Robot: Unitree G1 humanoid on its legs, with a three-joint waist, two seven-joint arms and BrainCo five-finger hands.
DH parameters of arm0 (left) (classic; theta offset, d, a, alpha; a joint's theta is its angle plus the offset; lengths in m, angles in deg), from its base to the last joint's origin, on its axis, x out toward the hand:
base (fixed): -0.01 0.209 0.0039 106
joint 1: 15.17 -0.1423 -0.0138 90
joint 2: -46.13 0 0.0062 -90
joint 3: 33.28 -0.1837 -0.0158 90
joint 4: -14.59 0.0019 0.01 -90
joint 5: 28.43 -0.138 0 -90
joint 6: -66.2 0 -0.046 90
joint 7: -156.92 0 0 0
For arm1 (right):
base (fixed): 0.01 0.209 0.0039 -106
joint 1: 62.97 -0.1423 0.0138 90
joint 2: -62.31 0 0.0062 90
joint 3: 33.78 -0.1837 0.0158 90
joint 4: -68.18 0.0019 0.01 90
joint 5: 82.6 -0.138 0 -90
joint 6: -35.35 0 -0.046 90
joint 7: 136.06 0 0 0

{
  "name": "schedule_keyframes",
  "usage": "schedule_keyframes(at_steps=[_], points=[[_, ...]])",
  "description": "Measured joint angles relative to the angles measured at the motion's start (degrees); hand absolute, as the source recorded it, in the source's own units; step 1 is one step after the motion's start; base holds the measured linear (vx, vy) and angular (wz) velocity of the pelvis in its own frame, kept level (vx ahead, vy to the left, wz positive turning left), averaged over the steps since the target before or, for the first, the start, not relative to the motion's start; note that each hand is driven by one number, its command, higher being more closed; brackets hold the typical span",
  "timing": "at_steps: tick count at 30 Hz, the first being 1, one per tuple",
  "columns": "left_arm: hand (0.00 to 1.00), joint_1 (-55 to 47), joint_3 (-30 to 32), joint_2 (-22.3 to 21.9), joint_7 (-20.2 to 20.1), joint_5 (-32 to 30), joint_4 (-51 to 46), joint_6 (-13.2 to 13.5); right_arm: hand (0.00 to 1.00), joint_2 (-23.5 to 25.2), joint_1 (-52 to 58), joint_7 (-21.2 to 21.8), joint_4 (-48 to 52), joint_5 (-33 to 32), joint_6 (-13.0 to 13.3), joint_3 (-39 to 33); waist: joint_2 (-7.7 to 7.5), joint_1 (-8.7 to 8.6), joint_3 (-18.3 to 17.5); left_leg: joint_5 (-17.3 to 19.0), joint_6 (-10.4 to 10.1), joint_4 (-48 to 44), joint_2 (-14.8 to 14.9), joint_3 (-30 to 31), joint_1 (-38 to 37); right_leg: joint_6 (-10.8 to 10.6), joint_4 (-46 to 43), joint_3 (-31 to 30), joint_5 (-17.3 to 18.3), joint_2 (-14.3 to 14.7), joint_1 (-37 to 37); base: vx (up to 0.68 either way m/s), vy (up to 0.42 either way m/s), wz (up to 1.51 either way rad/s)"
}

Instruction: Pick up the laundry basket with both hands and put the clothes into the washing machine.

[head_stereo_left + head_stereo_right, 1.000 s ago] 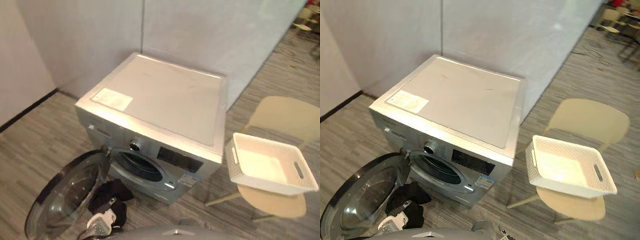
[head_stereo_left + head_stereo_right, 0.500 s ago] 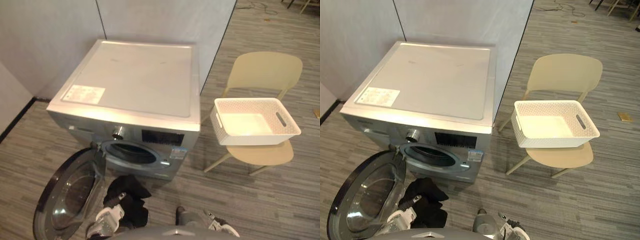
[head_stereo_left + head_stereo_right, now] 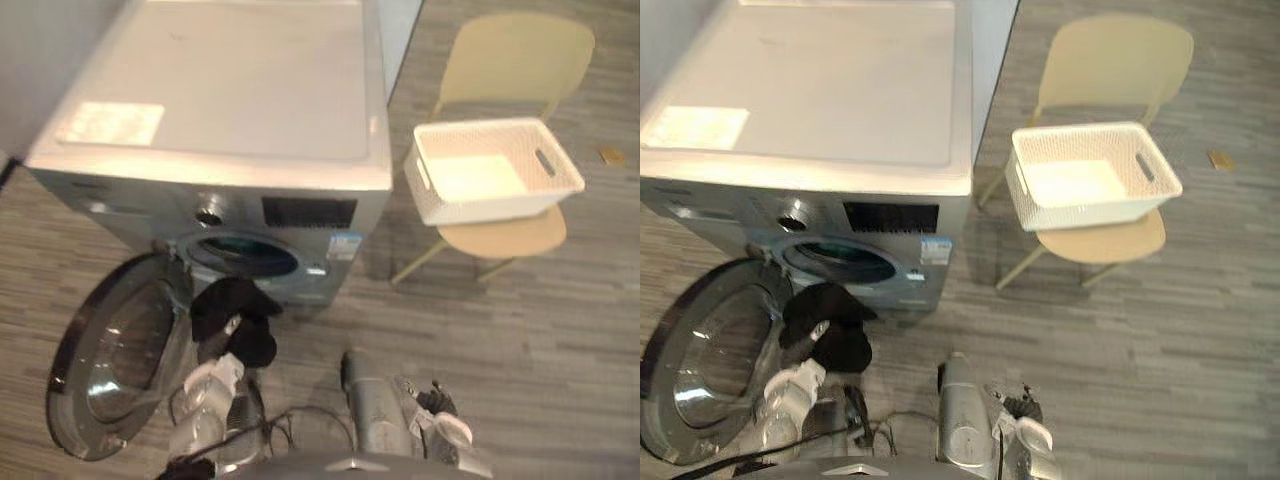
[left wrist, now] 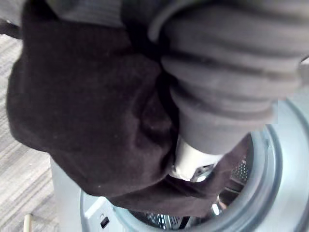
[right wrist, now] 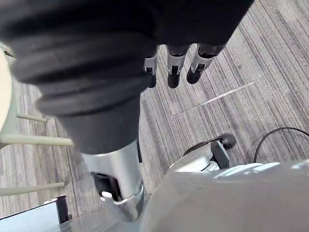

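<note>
The black garment [image 3: 232,318] is gripped in the left hand [image 4: 227,96] right at the washing machine's [image 3: 220,120] open drum. The right hand [image 5: 173,72] has its fingers hanging loose, holding nothing. The white laundry basket [image 3: 480,203] sits on a chair [image 3: 515,60] beside the machine.

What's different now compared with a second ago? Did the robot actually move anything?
Mostly the camera tipped downward, so everything slid in view. The black garment at the left hand seems slightly nearer the washing machine's drum opening. Nothing was grabbed or released. The white basket stays empty on the chair, the door stays open, and the right hand hangs open over the floor.
</note>
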State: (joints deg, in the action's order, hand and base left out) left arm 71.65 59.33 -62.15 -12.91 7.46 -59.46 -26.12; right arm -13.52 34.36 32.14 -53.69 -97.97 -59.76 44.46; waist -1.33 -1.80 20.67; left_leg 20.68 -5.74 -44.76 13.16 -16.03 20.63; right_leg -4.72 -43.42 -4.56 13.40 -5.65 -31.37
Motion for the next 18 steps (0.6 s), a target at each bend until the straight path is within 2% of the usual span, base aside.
schedule_keyframes(at_steps=[5,8,12,18], points=[[1.00,10.5,-0.4,1.8,3.0,0.1,0.0,0.7,0.00,-1.0,-2.5,-1.3,5.8,-0.1,0.7,2.4,0.28,-0.39,5.1,0.9,0.2,-6.3,2.7,0.3,8.6,0.9,-3.9,0.1,-1.5,1.4,-8.6,-0.13,-0.007,-0.23],[1.00,15.8,0.2,4.5,4.9,0.5,0.0,1.0,0.00,-0.9,-3.1,-1.4,8.8,-0.6,1.6,2.8,0.23,-0.38,6.2,2.0,0.2,-10.7,4.7,0.8,14.5,1.2,-7.6,0.2,-1.3,2.6,-14.6,-0.08,-0.048,-0.21],[1.00,26.4,3.0,10.2,8.1,1.2,1.0,1.1,0.00,-1.0,-3.5,-1.8,11.7,-1.6,2.9,2.7,-0.17,-0.59,9.0,3.3,0.0,-16.7,6.6,2.6,22.5,1.7,-12.7,0.5,-0.7,4.0,-22.5,-0.06,-0.063,-0.10],[1.00,40.3,5.9,20.5,10.0,4.5,5.4,1.3,0.00,-0.8,-3.4,-3.7,12.0,-4.7,3.9,2.5,-0.30,-2.01,10.1,3.6,0.1,-21.4,8.5,3.6,31.8,1.8,-15.9,0.6,-0.8,5.3,-31.5,-0.04,-0.023,-0.13]])
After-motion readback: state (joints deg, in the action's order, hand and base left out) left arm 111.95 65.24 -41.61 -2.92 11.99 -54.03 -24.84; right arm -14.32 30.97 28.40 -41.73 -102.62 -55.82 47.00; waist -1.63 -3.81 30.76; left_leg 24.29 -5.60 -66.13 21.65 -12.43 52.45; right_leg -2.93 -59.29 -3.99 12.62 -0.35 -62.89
